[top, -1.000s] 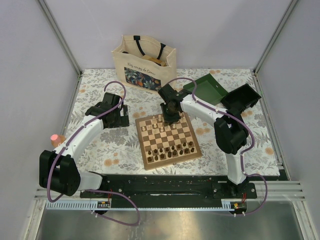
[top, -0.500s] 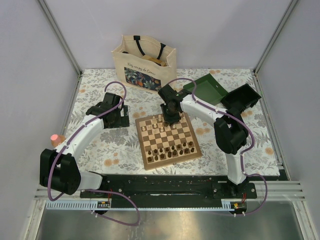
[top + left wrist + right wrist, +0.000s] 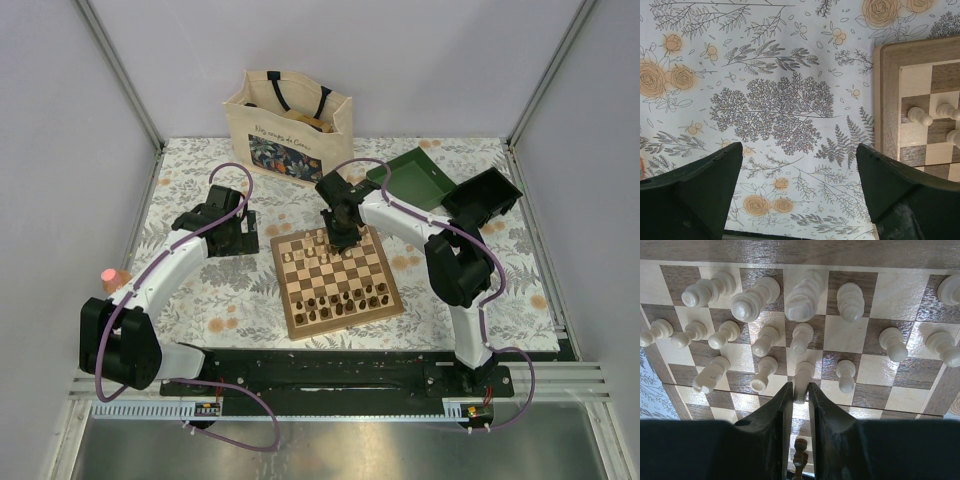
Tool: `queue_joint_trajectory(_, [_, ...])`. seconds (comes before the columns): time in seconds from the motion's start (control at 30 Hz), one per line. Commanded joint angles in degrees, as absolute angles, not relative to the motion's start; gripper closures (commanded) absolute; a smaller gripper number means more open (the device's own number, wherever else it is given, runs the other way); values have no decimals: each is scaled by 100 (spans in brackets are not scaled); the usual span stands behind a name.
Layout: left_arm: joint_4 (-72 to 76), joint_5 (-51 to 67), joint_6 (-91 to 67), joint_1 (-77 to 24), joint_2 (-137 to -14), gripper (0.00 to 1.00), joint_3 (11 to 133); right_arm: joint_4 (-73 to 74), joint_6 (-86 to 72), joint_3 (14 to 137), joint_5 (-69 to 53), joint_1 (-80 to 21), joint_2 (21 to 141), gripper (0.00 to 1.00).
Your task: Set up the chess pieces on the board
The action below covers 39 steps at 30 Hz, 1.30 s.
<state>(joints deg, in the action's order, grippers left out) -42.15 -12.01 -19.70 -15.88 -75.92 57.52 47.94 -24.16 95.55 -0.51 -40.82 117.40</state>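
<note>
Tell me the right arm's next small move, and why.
Probably a short lift straight up. The right gripper looks pinched on a pale pawn standing on the board, and neighbouring pawns stand close on both sides, so dragging it sideways could topple them.

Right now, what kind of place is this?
Probably a robot lab test cell: left arm and right arm bolted at the table edge, plain walls on metal framing, a chessboard between them.
</note>
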Motion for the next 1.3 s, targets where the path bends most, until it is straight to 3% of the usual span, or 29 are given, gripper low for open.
queue_joint_trajectory(0.0, [-4131, -1142, -1925, -1573, -7541, 1, 5766, 4843, -2347, 9703, 79, -4157, 11690, 76])
queue_joint_trajectory(0.2, [-4131, -1143, -1925, -1573, -7559, 1, 5766, 4913, -2276, 9756, 106, -4149, 11392, 86])
queue_joint_trajectory(0.57, [-4131, -1108, -1925, -1582, -7576, 1, 5766, 5379, -1925, 10151, 509, -4140, 10793, 86])
queue_joint_trajectory(1.27, [-4131, -1116, -1925, -1573, -7444, 1, 5739, 5274, -1898, 10846, 607, -3393, 11654, 86])
